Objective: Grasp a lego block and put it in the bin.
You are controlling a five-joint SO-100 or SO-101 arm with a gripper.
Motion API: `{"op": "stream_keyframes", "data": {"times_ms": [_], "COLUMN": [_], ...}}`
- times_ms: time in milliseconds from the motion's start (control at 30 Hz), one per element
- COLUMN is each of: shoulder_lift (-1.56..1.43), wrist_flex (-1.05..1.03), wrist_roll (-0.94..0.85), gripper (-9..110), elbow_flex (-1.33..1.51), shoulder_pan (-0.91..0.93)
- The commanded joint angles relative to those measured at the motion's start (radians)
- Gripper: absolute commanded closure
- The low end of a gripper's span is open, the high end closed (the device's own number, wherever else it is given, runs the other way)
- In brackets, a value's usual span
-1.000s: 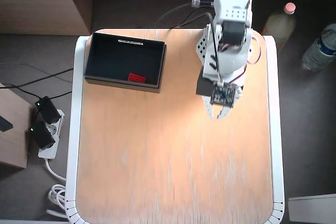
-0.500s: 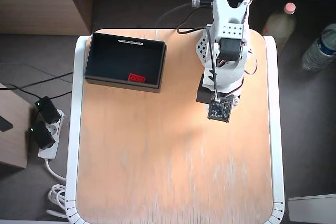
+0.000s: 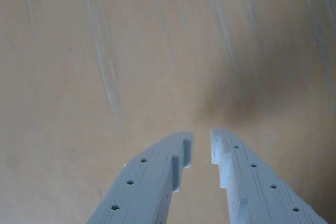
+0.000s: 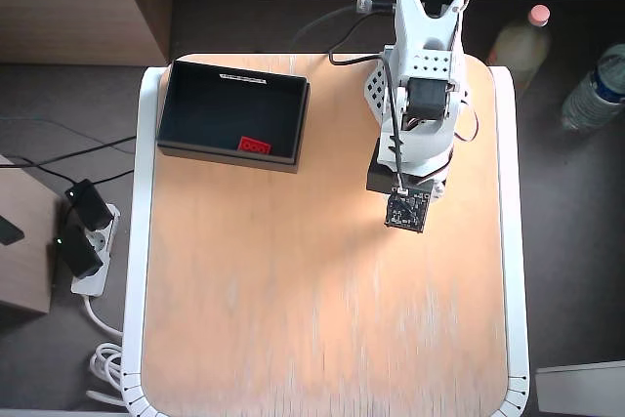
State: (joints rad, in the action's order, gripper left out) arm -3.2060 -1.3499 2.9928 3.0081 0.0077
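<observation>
our gripper (image 3: 200,150) hangs empty over bare table (image 4: 322,319), its two pale, ridged plastic fingers (image 3: 152,182) dotted with small holes and parted by only a narrow gap. we see smooth light wood streaked with pale scuffs beneath them. in the overhead view the small red lego block (image 4: 254,145) lies inside the shallow black rectangular bin (image 4: 176,109), near its lower wall.

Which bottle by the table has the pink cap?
The yellowish bottle nearer the table has the pink cap. The clear bottle farther right, at the picture's edge, wears a blue label instead.
</observation>
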Motion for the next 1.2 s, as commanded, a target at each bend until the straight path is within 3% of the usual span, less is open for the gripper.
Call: {"op": "stream_keyframes", "data": {"times_ms": [0, 1167], "shoulder_lift": [-0.091, -0.091], "wrist_flex": [0.034, -0.026], "wrist_roll": [-0.005, -0.04], "gripper": [101, 101], "elbow_flex": [0.089, 0.166], "shoulder_pan": [-0.002, 0.037]}}
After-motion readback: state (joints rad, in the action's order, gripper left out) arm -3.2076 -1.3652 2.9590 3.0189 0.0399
